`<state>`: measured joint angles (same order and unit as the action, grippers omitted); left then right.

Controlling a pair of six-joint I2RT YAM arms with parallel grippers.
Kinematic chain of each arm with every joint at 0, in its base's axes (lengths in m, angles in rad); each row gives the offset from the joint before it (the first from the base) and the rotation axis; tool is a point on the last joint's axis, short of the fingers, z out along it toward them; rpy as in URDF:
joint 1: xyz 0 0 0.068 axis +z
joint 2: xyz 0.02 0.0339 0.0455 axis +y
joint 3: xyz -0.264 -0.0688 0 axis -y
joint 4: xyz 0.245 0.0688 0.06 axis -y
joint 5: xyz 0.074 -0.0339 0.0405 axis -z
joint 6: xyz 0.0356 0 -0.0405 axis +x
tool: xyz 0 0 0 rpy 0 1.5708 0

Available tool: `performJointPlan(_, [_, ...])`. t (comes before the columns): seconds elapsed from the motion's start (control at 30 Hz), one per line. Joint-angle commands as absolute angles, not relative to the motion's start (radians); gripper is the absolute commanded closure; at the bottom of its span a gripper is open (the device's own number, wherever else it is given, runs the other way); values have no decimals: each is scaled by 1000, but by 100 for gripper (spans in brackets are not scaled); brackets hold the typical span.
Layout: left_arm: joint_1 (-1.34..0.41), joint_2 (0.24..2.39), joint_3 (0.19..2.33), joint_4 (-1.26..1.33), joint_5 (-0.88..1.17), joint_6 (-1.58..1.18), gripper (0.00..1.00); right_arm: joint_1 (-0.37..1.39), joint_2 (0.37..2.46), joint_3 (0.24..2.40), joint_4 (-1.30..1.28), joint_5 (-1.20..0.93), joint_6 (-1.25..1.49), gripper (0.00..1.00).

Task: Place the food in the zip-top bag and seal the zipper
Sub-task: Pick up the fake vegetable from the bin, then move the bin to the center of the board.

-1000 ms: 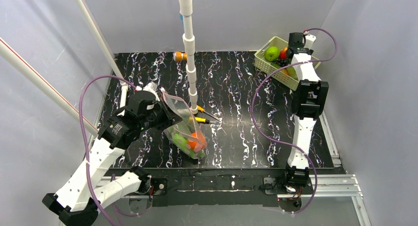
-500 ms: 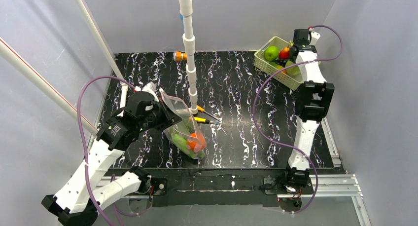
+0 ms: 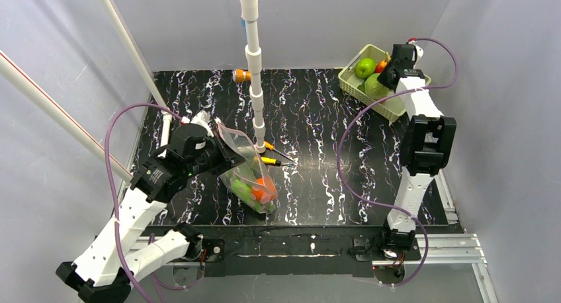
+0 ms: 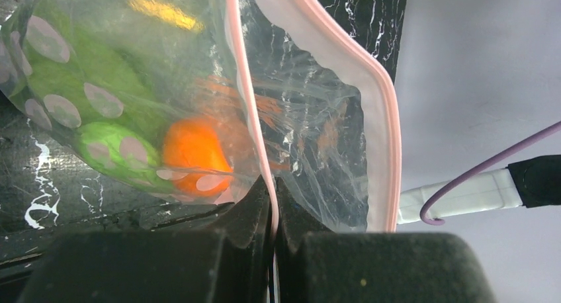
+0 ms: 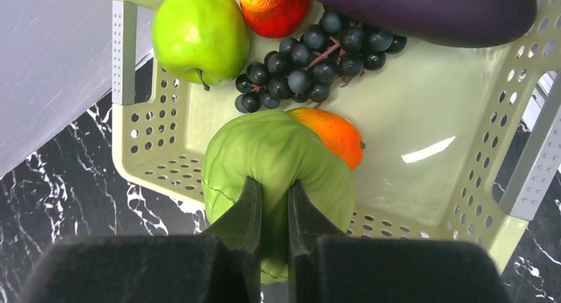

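The zip-top bag point(image 3: 246, 173) hangs open on the left, with an orange ball point(image 4: 195, 147) and green pieces point(image 4: 99, 98) of food inside. My left gripper point(image 4: 272, 190) is shut on one side of its pink zipper point(image 4: 248, 118); the other side bows away to the right. Over the green basket point(image 5: 463, 204) at the far right, my right gripper point(image 5: 274, 190) is shut on a soft round green piece point(image 5: 278, 151), its skin pinched between the fingers. A green apple point(image 5: 198, 32), black grapes point(image 5: 311, 58), a purple eggplant point(image 5: 430, 12), a red fruit point(image 5: 271, 8) and an orange piece point(image 5: 334, 134) lie in the basket.
A white jointed post point(image 3: 255, 71) stands mid-table behind the bag. A yellow-handled screwdriver point(image 3: 271, 161) lies beside the bag. A small orange object point(image 3: 242, 75) sits by the back wall. Two white rods point(image 3: 126, 42) slant across the left side.
My right gripper went from open to shut on the round green piece in the basket and has raised it a little. The left arm and the bag have stayed put.
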<state>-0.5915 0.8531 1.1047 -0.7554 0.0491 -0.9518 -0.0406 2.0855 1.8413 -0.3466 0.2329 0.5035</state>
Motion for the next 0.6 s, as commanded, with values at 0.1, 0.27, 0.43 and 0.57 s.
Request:
performJointPlan(0.1, [-591, 834, 1078, -717, 76, -970, 100, -34, 2034, 1799, -268, 135, 526, 99])
performJointPlan(0.27, [-591, 867, 1094, -709, 79, -956, 100, -27, 1996, 1745, -270, 39, 569, 99])
performJointPlan(0.43, [-591, 888, 1103, -717, 65, -951, 100, -4, 1876, 1571, -140, -26, 612, 99])
performJointPlan(0.57, [-591, 868, 1090, -710, 70, -962, 100, -3, 1919, 1667, -248, 93, 553, 99])
